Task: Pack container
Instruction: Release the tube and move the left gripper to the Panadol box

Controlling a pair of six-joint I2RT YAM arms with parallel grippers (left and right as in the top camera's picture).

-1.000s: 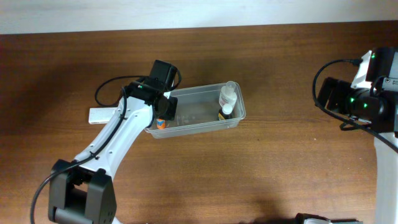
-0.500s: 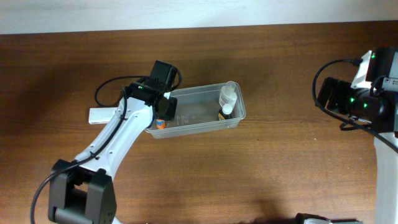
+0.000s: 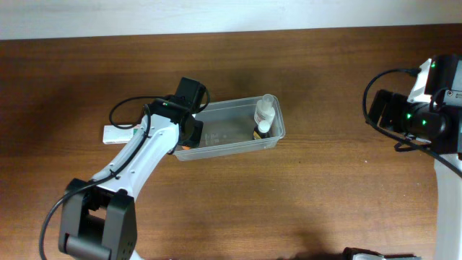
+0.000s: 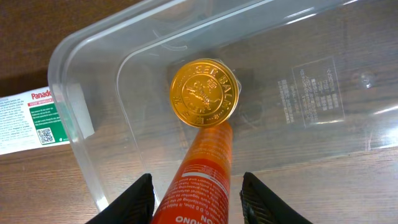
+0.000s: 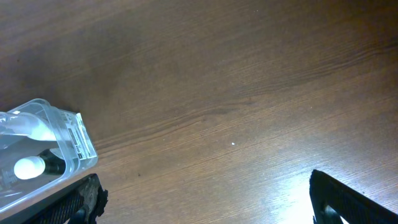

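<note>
Wooden table [image 3: 303, 209] beneath everything. On it, left of centre: the clear container [image 3: 279, 133]. Over the container's left end, the left gripper [image 4: 198, 182]. Well right of the container, the right gripper [image 5: 204, 182], spread wide, holding nothing. Just outside the container's left end, a box [image 3: 118, 134]. Inside its right end, a white bottle [image 3: 265, 114]. Inside its left end, an orange bottle [image 4: 202, 140], between the left fingers; gripped or free, cannot tell. Might topple if dropped aslant, or drag the container if snagged.

Left claw [image 4: 198, 200] parted, pointing downward, right claw [image 5: 208, 198] spread wide
</note>
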